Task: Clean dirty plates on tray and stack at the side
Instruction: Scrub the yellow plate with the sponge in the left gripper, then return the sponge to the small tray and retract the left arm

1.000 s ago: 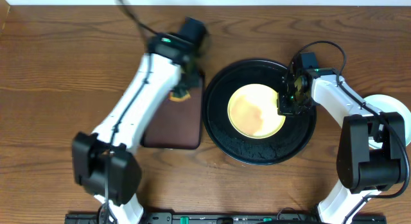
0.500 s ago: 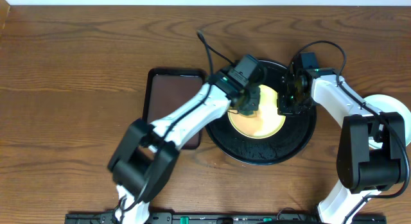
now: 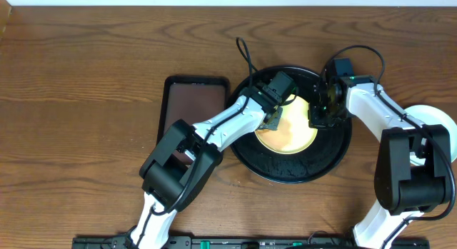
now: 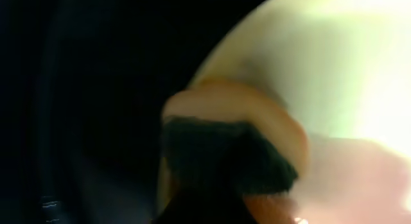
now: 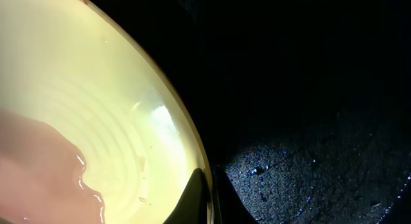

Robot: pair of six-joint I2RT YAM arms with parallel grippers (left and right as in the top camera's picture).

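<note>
Pinching yellow plate (image 5: 96,108) rim, right pincer (image 5: 205,189).

On the black tray (image 3: 285,170), the yellow plate (image 3: 294,132) is partly hidden under the left hand (image 3: 273,120), whose sponge (image 4: 225,153) is seen only blurred.

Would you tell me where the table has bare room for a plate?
Bare table left of the brown tray and along the far edge. Crowded at the black tray: left arm, holding a sponge, and right arm meet over the yellow plate; something white lies under the right arm.
</note>
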